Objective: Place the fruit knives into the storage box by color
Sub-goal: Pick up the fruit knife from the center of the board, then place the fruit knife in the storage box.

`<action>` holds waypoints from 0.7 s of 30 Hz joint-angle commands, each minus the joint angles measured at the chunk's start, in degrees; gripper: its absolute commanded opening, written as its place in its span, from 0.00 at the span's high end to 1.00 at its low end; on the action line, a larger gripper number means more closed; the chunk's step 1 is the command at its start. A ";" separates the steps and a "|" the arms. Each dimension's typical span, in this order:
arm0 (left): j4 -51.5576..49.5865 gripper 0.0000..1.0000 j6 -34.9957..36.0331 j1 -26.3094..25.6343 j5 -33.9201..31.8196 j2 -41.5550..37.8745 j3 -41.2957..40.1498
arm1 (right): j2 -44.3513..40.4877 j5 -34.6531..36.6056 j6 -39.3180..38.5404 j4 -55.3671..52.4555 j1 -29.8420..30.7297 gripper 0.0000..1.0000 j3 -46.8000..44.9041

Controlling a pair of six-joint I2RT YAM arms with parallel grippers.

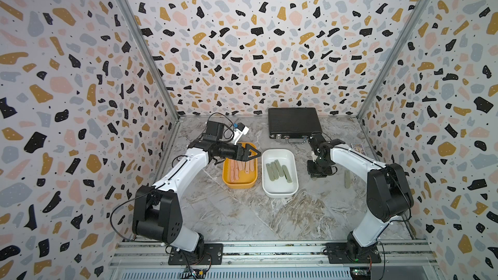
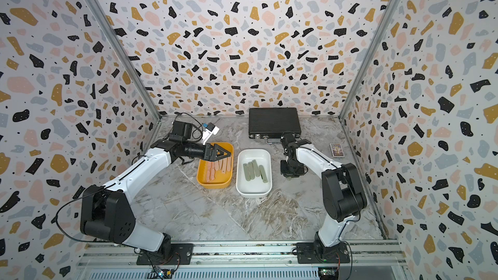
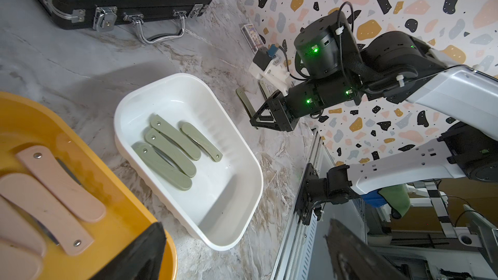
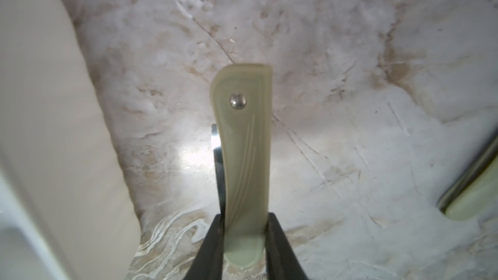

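- Left arm point(image 1: 183, 168): rises from its base on the near rail to a raised elbow; forearm stretched away and inward; wrist about level.
- Left tool point(image 1: 254, 154): lies roughly horizontal, tip turned toward the right arm's side; jaws stand wide apart; in the left wrist view only its dark fingers point(image 3: 140, 257) show, at the frame's edge.
- Right arm point(image 1: 350, 157): elbow held high; forearm reaching inward; wrist bent sharply down.
- Right tool point(image 1: 316, 175): points down at the tabletop point(image 1: 242, 211); jaws drawn in; black fingers point(image 4: 213, 249) pinch one end of a sage-green fruit knife point(image 4: 245, 157), which projects straight out beyond them.
- The two tools are well apart.
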 commanded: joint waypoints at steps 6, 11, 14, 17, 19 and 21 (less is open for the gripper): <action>-0.29 0.06 1.54 0.24 -0.81 -0.99 0.08 | -0.11 0.61 0.59 -6.52 6.34 0.78 11.60; -0.54 0.07 1.58 2.10 -0.65 -1.49 0.11 | 2.85 -0.12 1.32 -7.14 9.91 0.77 17.44; -0.46 0.07 1.40 2.81 -0.46 -1.62 -0.25 | 4.94 -0.80 1.69 -6.85 11.64 0.77 20.18; -0.12 0.06 1.32 2.91 -0.37 -1.31 -0.67 | 7.42 -2.05 2.02 -6.47 12.99 0.77 22.43; 0.06 0.06 1.28 2.89 -0.54 -0.87 -0.73 | 9.53 -2.53 2.01 -6.75 13.88 0.77 24.38; 0.04 0.06 1.27 2.88 -0.77 -0.41 -0.80 | 11.01 -3.04 2.05 -6.18 14.45 0.77 25.45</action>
